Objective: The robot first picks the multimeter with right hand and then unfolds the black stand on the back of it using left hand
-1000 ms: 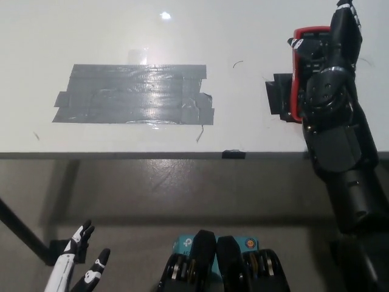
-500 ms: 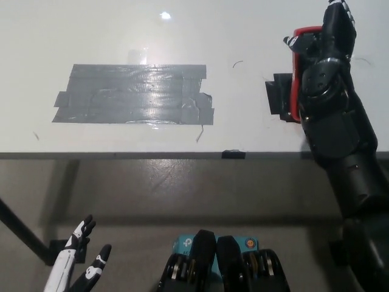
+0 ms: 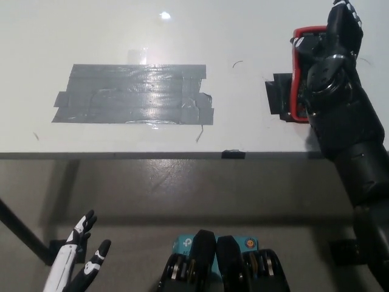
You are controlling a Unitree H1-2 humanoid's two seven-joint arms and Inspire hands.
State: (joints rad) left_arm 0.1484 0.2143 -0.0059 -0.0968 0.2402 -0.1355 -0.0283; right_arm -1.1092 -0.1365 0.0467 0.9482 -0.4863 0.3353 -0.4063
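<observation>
The multimeter (image 3: 297, 73), red-cased with a dark face, lies on the white table (image 3: 243, 36) at the far right, on a patch of black tape (image 3: 278, 97). My black right hand (image 3: 331, 64) lies over it and covers most of its body; only its left red edge and top corner show. The hand is open and does not grip it. The stand on its back is out of sight. My white left hand (image 3: 79, 264) rests low at the bottom left, below the table's front edge, open with its fingers spread.
A large patch of grey tape (image 3: 137, 94) is stuck on the table's middle left. The table's front edge (image 3: 152, 156) runs across the picture, with the floor below it. A dark table leg (image 3: 21, 234) slants at the lower left.
My right forearm has swung slightly to the right while the hand stays over the multimeter. The multimeter has not visibly moved. The left hand has barely shifted.
</observation>
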